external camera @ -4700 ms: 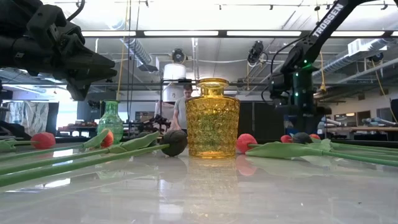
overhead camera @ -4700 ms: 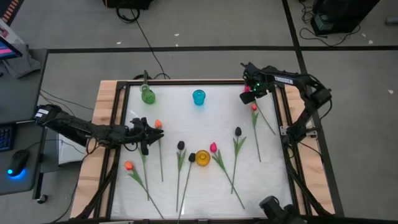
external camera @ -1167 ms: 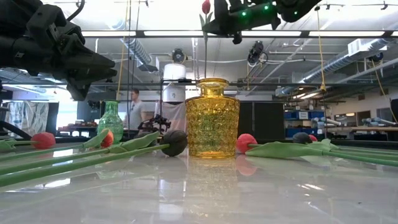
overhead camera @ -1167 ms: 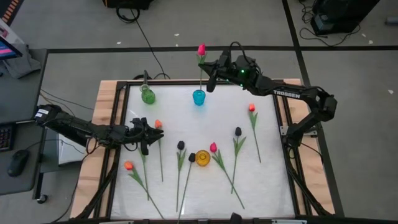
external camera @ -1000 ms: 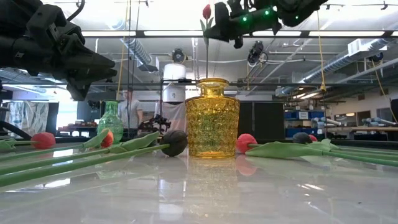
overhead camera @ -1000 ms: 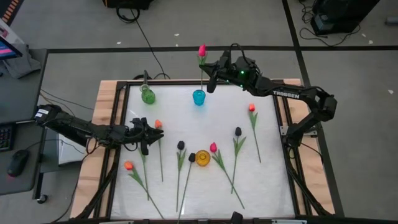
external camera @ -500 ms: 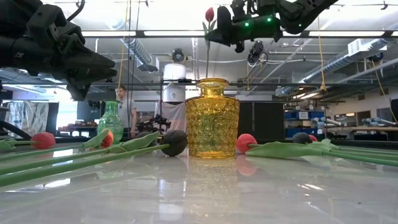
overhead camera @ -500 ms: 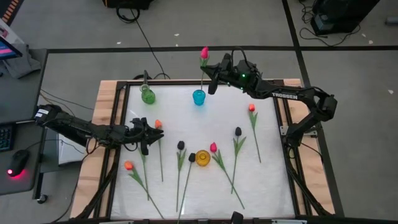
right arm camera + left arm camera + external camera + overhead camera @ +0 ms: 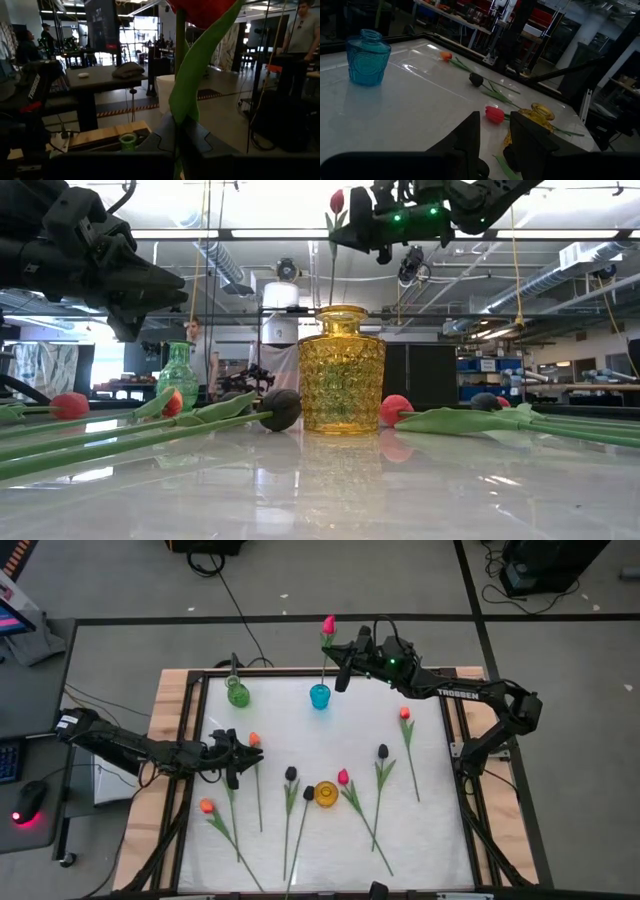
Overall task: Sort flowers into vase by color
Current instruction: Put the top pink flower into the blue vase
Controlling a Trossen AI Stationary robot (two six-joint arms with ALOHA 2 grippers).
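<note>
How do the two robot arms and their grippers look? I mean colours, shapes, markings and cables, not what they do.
Both arms are black, built of slim jointed segments. The right arm carries white TROSSEN lettering, and green lights glow near its wrist. The right gripper and the left gripper each end in two dark, flat fingers. Black cables run along the left arm.

Table (image 9: 330, 740): two vases (image 9: 238, 693) (image 9: 319, 696) along my far edge, a third (image 9: 326, 794) near the middle; flowers (image 9: 382, 765) lie between; my right gripper (image 9: 340, 665) holds one flower (image 9: 326, 632) above the far edge.
</note>
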